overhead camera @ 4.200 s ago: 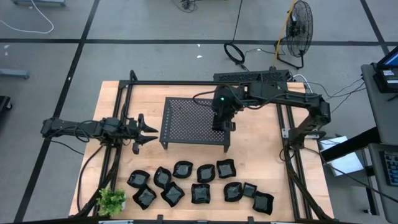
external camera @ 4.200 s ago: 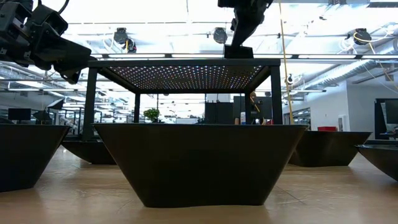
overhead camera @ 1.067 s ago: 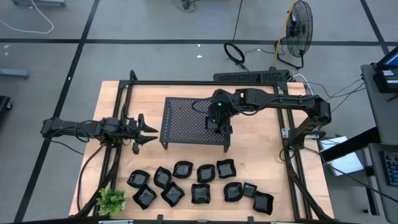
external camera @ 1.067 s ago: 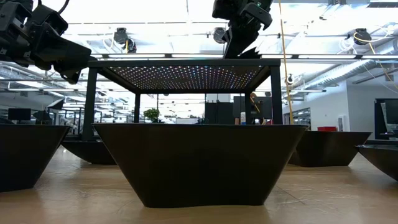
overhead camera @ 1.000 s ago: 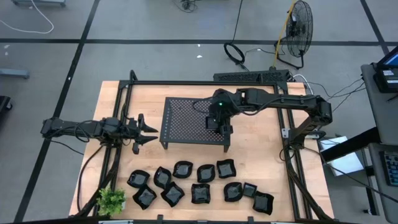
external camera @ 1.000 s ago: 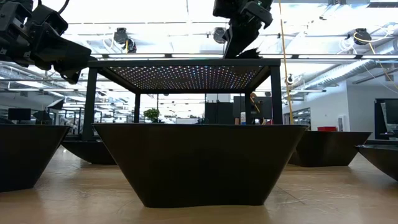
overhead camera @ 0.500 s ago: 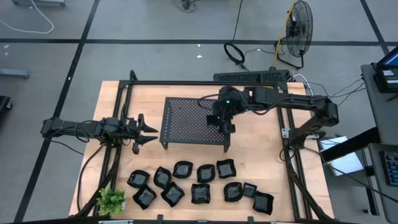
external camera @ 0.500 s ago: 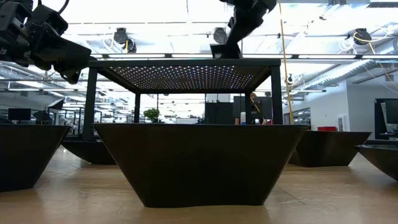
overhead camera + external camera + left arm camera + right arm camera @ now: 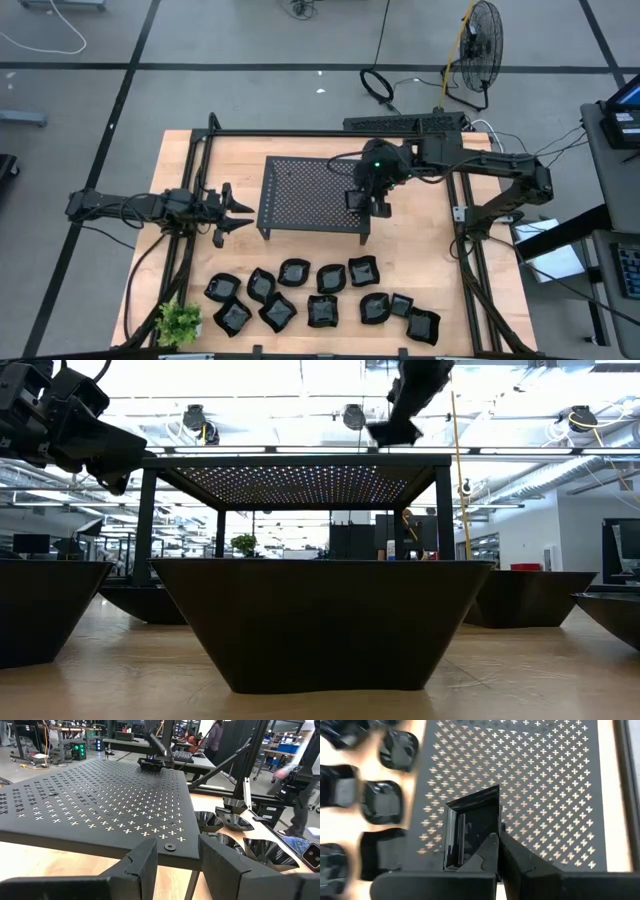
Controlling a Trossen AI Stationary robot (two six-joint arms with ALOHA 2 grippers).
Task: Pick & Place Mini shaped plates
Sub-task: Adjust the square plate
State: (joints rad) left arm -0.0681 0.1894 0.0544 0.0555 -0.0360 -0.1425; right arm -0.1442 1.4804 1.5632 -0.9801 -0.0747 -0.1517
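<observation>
**Square dish pinched by one wall above the rack's right end**

Plate first: a small glossy black square dish (image 9: 474, 827) hangs in the right end effector (image 9: 495, 851), whose two dark fingers are closed down on one of the dish's upright walls. In the high view that end effector (image 9: 366, 199) sits over the right end of the large black perforated metal rack (image 9: 305, 195). From table height the dish (image 9: 394, 432) shows clear of the rack top, not touching it.

Handling, as a judgement: it looks stiff, light and slick, likely ceramic or hard plastic, so a hard knock could chip it. A rim pinch like this one is the natural hold, though a glossy wall could slip or let the dish swing, so set it down level and gently.

Room to move: the rack top looks bare and flat across most of its area, but the dish hangs near the right edge and front corner, so a placement further inward would be safer. The other small glossy black dishes (image 9: 318, 293), square and wavy-edged, crowd the front of the wooden surface (image 9: 420, 250), several touching. A small green plant (image 9: 179, 322) sits at the front-left corner.

The left end effector (image 9: 232, 212) waits just left of the rack, fingers (image 9: 142, 865) spread apart and holding nothing.
</observation>
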